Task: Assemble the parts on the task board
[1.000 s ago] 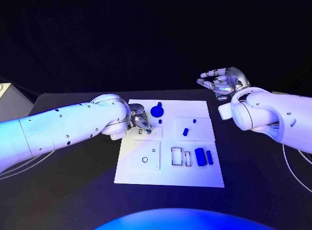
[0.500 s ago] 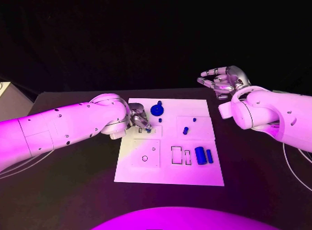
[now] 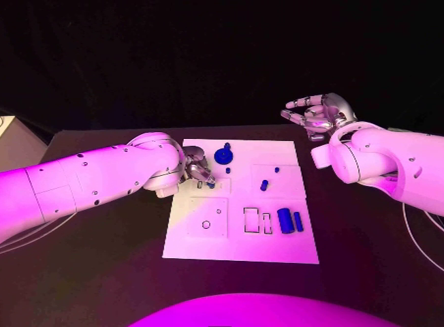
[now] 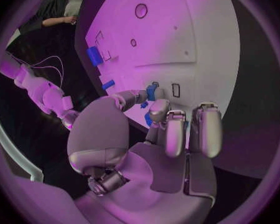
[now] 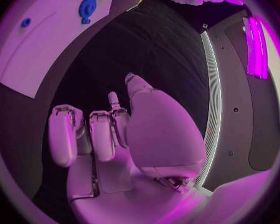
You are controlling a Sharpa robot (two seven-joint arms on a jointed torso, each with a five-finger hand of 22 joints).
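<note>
Sits mid-table: one white task board (image 3: 244, 252), on the black table (image 3: 104, 272). Counted on it in the head view: one round gear-like blue part (image 3: 224, 157) near the far edge, one tiny blue peg (image 3: 228, 171) just below it, one small oblong blue part (image 3: 264, 184) in the middle with a blue dot (image 3: 276, 169) beyond it, and two upright blue blocks side by side toward the near right, the thicker (image 3: 284, 221) and the thinner (image 3: 299, 221). Also marked on the board: rectangular outlines and a small ring (too fine to count surely). Reaches in over the board's far left corner: the left hand (image 3: 199, 171), fingers curled down, pinching one small blue part (image 4: 152, 91) between thumb and fingertip, as seen from the left wrist, just above the board beside a small rectangular slot (image 4: 175, 90). Hovers well off the board, above the table past its far right corner: the right hand (image 3: 319, 114), fingers spread and gently bent, holding nothing (confirmed from the right wrist, palm bare (image 5: 140, 134)). Two arms, two hands, one grasp.
</note>
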